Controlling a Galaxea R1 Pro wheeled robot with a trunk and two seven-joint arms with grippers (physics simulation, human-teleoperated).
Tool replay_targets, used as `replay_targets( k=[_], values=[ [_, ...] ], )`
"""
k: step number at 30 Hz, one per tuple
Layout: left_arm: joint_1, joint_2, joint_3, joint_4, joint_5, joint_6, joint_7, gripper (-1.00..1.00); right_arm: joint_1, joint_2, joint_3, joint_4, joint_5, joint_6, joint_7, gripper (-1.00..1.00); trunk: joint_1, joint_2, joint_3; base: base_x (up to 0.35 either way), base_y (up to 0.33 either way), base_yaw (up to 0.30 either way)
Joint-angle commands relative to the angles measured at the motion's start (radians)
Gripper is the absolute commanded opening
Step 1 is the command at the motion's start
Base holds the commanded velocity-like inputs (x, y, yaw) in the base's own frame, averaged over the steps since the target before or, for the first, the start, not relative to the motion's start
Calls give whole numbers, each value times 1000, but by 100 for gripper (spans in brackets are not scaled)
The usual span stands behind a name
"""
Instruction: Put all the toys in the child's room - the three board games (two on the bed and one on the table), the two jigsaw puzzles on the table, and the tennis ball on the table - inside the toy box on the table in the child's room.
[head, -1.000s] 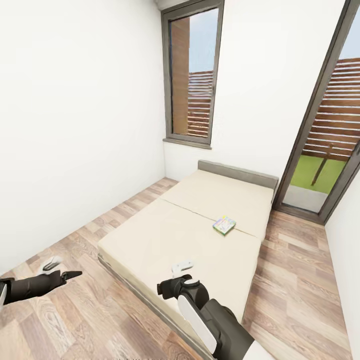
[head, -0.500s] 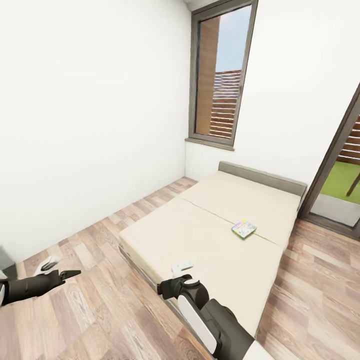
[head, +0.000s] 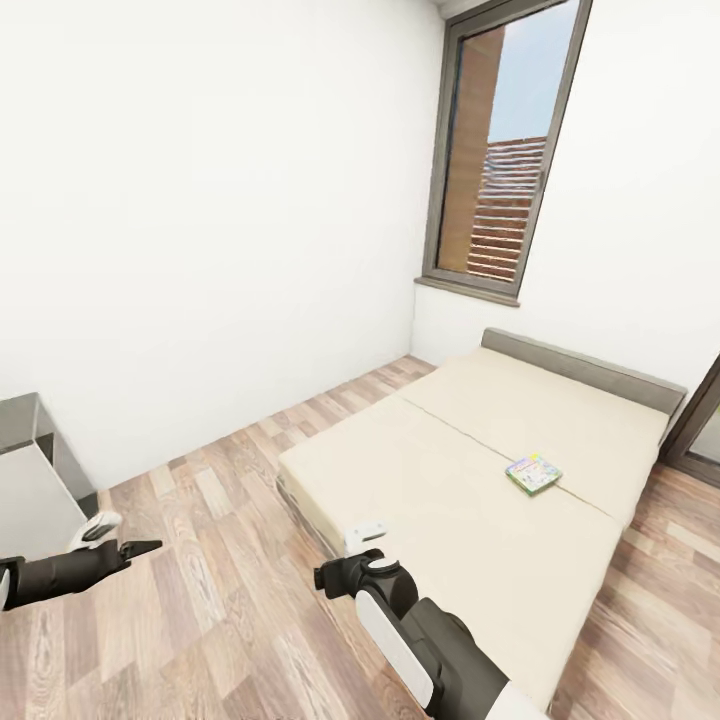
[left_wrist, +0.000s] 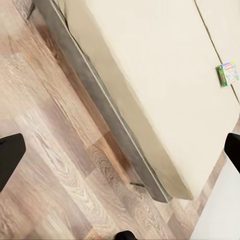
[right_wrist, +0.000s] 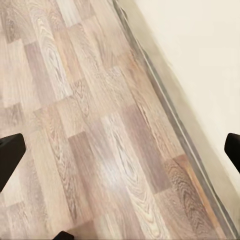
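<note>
One board game (head: 533, 473), a thin green-edged multicolour box, lies flat on the bed (head: 440, 480) near the mattress seam; it also shows in the left wrist view (left_wrist: 227, 74). The bed has a beige mattress, a dark grey frame and a short grey headboard. My left gripper (head: 120, 538) hangs open over the wood floor, well left of the bed, with nothing between its fingers (left_wrist: 10, 156). My right gripper (head: 350, 553) is open and empty above the bed's near corner, where floor meets bed frame (right_wrist: 175, 125). The toy box is out of view.
A grey piece of furniture (head: 30, 470) with a pale front juts in at the far left. A tall window (head: 500, 180) stands behind the bed, and a dark door frame (head: 695, 420) at the right. Wood floor (head: 220, 560) lies between the furniture and the bed.
The camera has turned left: bed, window and door slide right in the picture, and the grey furniture comes into view at the left. Both arms keep their pose.
</note>
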Motion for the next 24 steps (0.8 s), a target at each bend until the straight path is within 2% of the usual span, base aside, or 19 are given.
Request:
replay_targets(
  k=[1, 14, 24],
  values=[
    [-2, 0, 5, -1, -11, 7, -9, 100, -1, 0, 1, -1, -10, 2, -10, 100, 1, -2, -2, 0, 0, 293],
    [-2, -2, 5, -1, -11, 8, -9, 100, -2, 0, 1, -1, -10, 2, -10, 100, 1, -2, -2, 0, -7, 293],
    [-2, -2, 5, -1, -11, 9, -9, 100, -1, 0, 1, -1, -10, 2, -10, 100, 1, -2, -2, -25, -157, 293]
  ],
)
